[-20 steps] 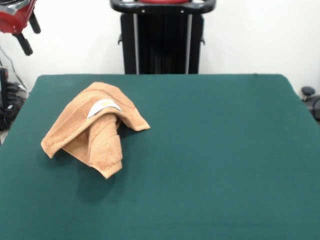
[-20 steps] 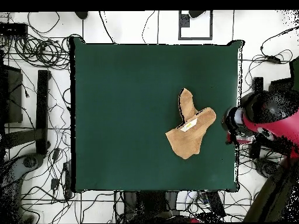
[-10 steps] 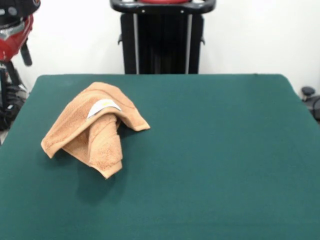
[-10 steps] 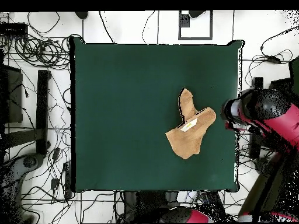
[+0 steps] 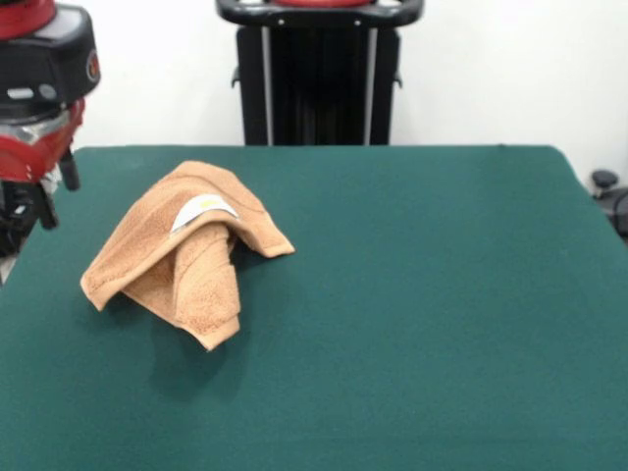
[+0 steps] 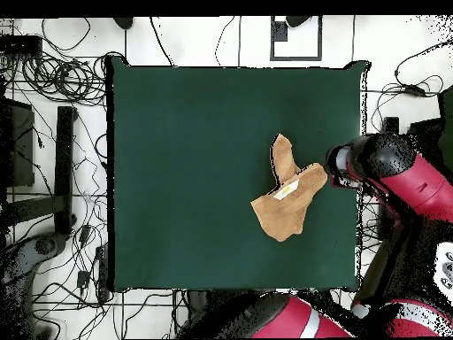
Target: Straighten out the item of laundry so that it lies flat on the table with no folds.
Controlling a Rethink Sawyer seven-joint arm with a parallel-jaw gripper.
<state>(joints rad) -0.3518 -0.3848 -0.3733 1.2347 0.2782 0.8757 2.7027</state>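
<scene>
Your arm (image 5: 39, 88) has swung in to the surface (image 5: 412, 294) edge, just beside the towel (image 5: 182, 250). Towel hasn't moved, still bunched w/ label (image 5: 204, 209) up. Gripper (image 6: 340, 168) state: can't tell, holds nothing. Grasp likely next.

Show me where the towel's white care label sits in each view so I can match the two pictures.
Front view: the white care label lies on top of the bunched orange-tan towel, near its peak, in the left part of the green table.
Overhead view: the label shows near the towel's middle, right of the table's centre, close to the arm's end.
Shared landmark: the towel's pointed corner flap.
</scene>
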